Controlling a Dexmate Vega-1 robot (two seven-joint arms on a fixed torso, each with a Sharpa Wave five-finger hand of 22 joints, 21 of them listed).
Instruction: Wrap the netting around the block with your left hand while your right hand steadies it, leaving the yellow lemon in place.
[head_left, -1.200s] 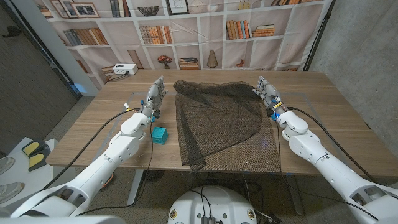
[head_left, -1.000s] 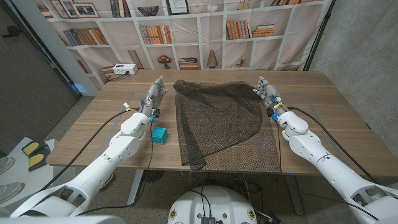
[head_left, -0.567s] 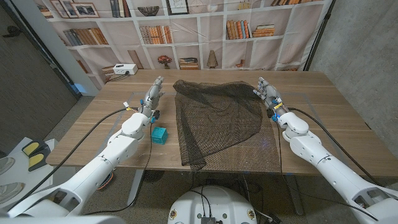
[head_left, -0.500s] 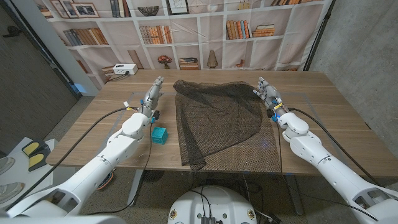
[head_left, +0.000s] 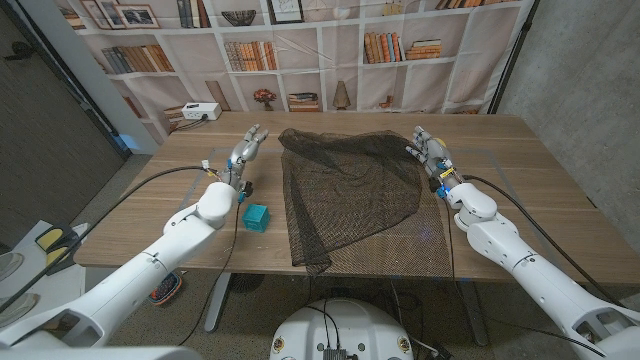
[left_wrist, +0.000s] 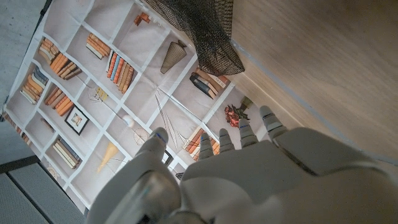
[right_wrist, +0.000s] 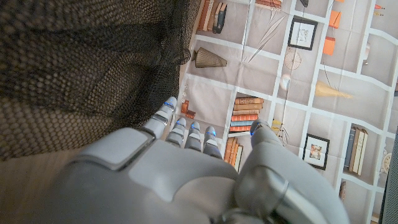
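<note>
The dark brown mesh netting (head_left: 345, 195) lies spread over the middle of the light wooden table (head_left: 540, 190), its narrow end draped over the near edge, just as it lay a second ago. The small teal cube-shaped block (head_left: 258, 216) sits on the bare wood just left of the netting, unmoved. The left hand (head_left: 243, 157) is empty with its fingers apart and stretched toward the far side; since the earlier frame its forearm has swung outward and the fingers have angled slightly more toward the netting's far corner. The right hand (head_left: 431, 153) hovers beside the netting's right edge, fingers extended and holding nothing, its pose almost unchanged
</note>
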